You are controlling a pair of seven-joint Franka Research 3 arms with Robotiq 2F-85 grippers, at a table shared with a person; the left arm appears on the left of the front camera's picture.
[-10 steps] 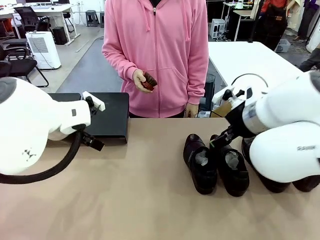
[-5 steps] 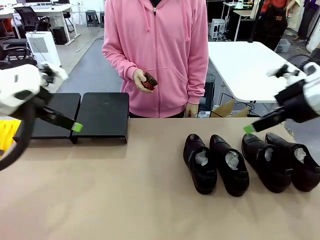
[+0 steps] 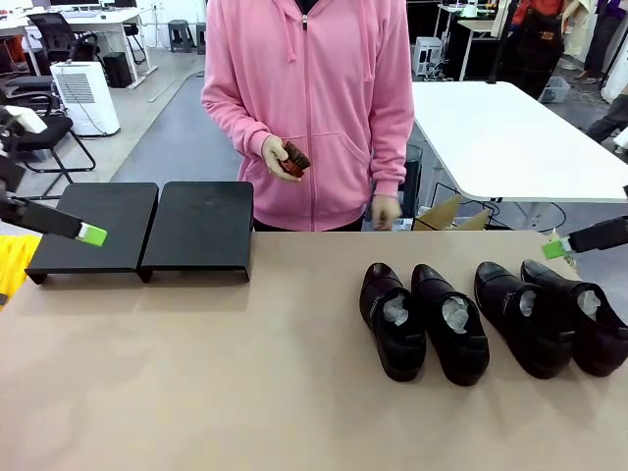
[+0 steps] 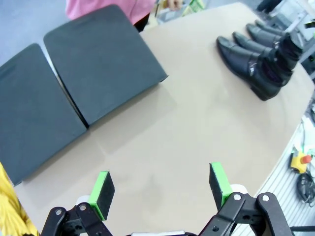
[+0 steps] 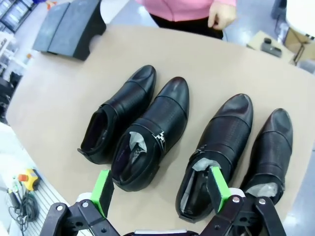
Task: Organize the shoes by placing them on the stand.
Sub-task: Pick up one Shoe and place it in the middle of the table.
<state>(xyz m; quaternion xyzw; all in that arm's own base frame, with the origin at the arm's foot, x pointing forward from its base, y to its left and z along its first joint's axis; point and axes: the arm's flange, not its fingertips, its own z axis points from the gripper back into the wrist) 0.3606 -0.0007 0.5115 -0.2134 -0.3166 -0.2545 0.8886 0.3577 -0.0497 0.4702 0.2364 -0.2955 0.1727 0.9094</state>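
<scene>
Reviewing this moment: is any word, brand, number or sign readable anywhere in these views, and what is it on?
No readable text anywhere in these views.
shoes: no brand or size mark visible on the leather or linings.
stand: plain black, unmarked.
brush: too small to tell.
yellow button box: any label is too small to read.

you're looking across a tan tabletop (image 3: 245,392) into an open workroom with a grey floor (image 3: 182,137). at the left of the front view stand a white boxy appliance (image 3: 84,96) and a black office chair (image 3: 44,132), with white desks (image 3: 103,20) farther back. at the right sits a large white table (image 3: 510,137), with an open cardboard box (image 3: 446,213) near its front corner.
</scene>
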